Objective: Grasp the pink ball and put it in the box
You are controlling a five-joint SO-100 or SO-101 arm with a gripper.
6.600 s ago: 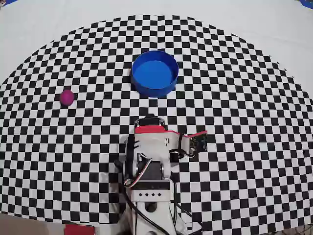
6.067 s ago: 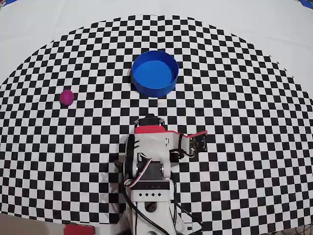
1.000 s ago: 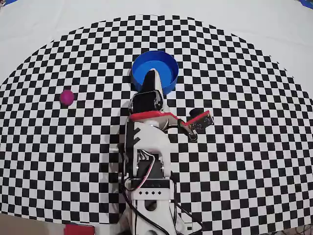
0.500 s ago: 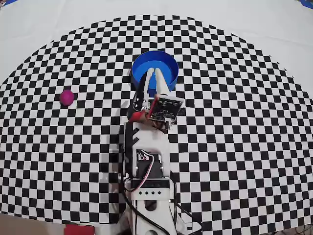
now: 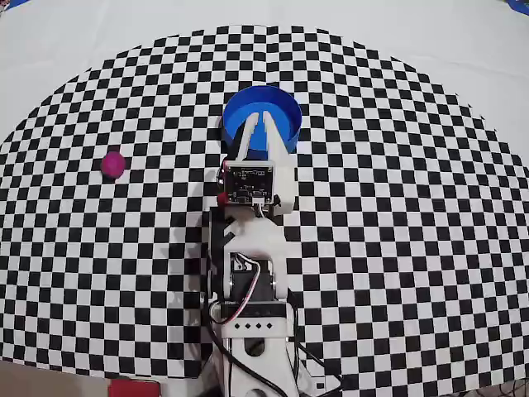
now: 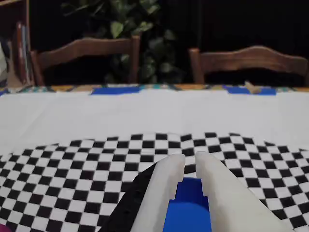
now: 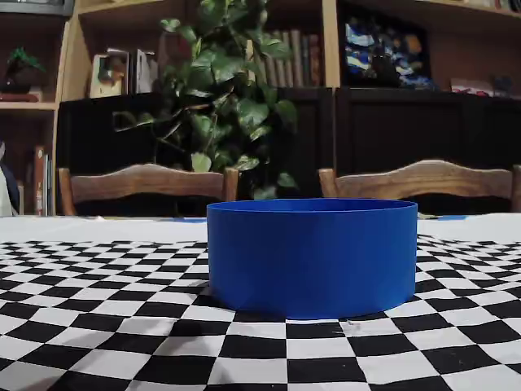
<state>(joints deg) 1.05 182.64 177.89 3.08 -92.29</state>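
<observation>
The tool (image 5: 261, 124) hangs over the near part of the box (image 5: 285, 106), its two fingers slightly parted and holding nothing. The ball (image 5: 113, 164) sits on the checkered desk (image 5: 413, 248), well apart to the tool's left in the overhead view; the next move is probably opening the fingers.

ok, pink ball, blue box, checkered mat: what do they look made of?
Pink ball: matte, no highlight; perhaps foam or felt, can't tell.
Blue box: smooth, thin even wall, uniform color; probably plastic, possibly printed.
Checkered mat: flat printed sheet, low sheen; paper or cloth, unclear.
</observation>
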